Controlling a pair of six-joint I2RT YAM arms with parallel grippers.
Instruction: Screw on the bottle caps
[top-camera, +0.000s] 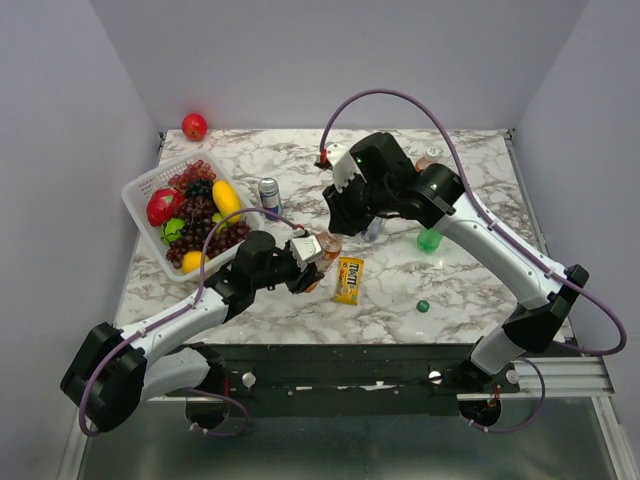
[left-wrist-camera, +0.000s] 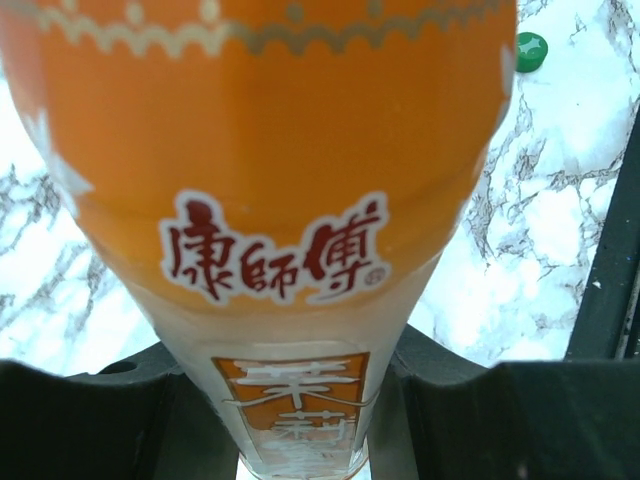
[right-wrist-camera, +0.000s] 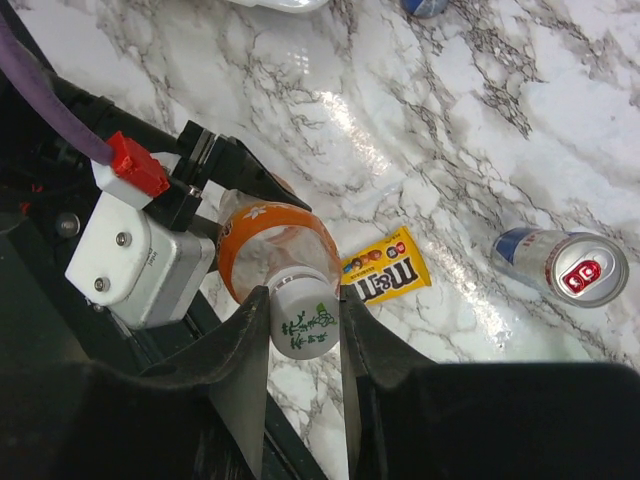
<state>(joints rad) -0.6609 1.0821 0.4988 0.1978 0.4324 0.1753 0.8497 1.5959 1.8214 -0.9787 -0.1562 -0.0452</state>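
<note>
The left hand (left-wrist-camera: 300, 420) is closed on the lower body of an orange drink bottle (left-wrist-camera: 280, 150), its two dark fingers pressed against either side of the clear plastic below the orange label. This grip looks meant to keep the bottle from spinning under a twist. The right hand (right-wrist-camera: 304, 345) reaches in from the opposite side and is closed on a white cap (right-wrist-camera: 300, 310), which sits on the bottle's mouth with a finger on each side. Whether the threads have caught cannot be told from here. Judging by this pairing, one hand acts as the vice and the other as the wrench, and the bottle is held tilted between them above the bench (top-camera: 470, 270) rather than standing on it. A green cap (top-camera: 423, 306) lies loose near the front edge, well apart from the green bottle (top-camera: 429, 238), which stands behind the right arm. That pair looks not yet dealt with. A yellow M&M's packet (right-wrist-camera: 385, 268) lies flat just beside the held bottle, and a blue and silver drink can (top-camera: 269, 193) stands near a white basket (top-camera: 140, 190) of grapes and other fruit at the left. A red apple (top-camera: 194, 126) sits in the far left corner. The bench is white marble-patterned with grey veins and glossy enough to show glare, and plain pale walls (top-camera: 300, 60) close it in on three sides.
</note>
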